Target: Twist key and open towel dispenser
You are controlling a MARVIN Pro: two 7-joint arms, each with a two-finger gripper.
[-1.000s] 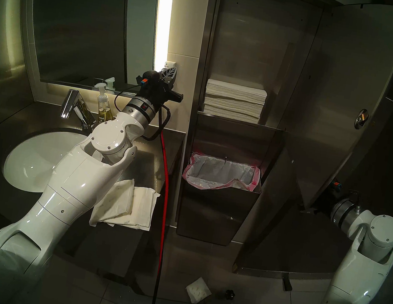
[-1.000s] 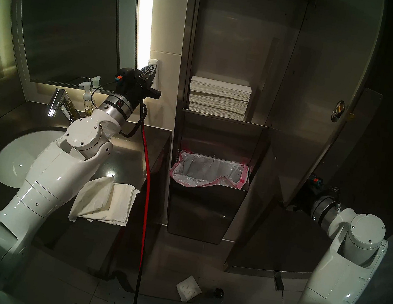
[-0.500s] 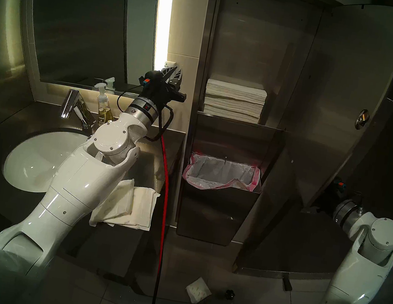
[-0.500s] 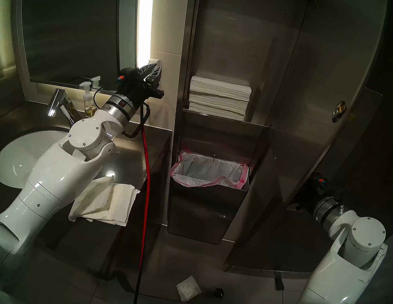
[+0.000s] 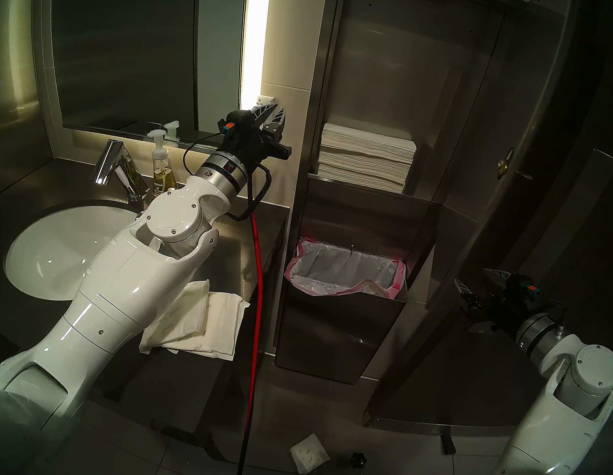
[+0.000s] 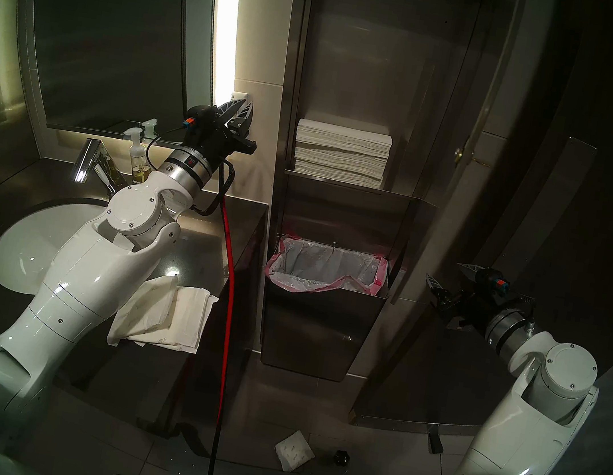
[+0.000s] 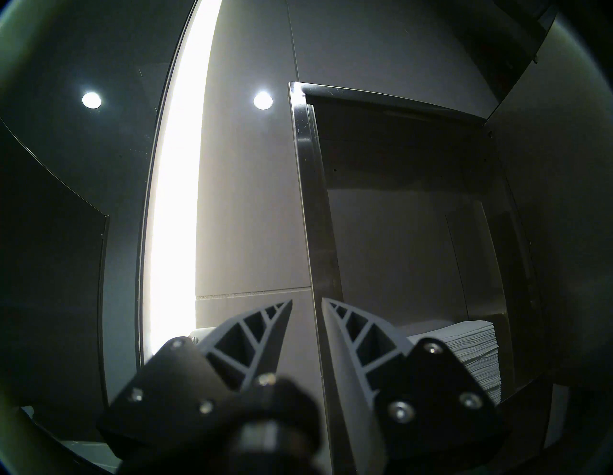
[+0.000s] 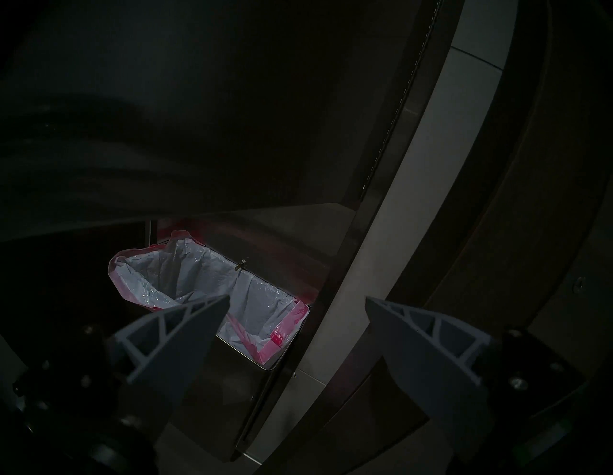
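Note:
The towel dispenser (image 5: 396, 65) stands open, with a stack of white towels (image 5: 365, 156) on its shelf. Its steel door (image 5: 528, 86) hangs out to the right, seen almost edge-on. The round lock (image 5: 503, 164) sits on the door, and the brass key (image 5: 523, 174) sticks out of it to the right. My right gripper (image 5: 480, 280) is open and empty, low beside the door's bottom end and well below the key. My left gripper (image 5: 276, 112) is raised by the wall left of the cabinet frame (image 7: 311, 232). In the left wrist view its fingertips (image 7: 306, 302) are slightly apart and empty.
A steel bin with a pink-rimmed liner (image 5: 347, 273) sits in the cabinet's lower half. The counter on the left holds a sink (image 5: 55, 247), faucet (image 5: 113, 160), soap bottle (image 5: 160, 168) and folded paper towels (image 5: 204, 319). A red cable (image 5: 258, 303) hangs by the counter edge. A paper towel (image 5: 308, 458) and a black knob (image 5: 359, 459) lie on the floor.
My right gripper has come out from behind the door and opened wide. The door's free edge has swung left in the head views. My left gripper's fingers parted slightly.

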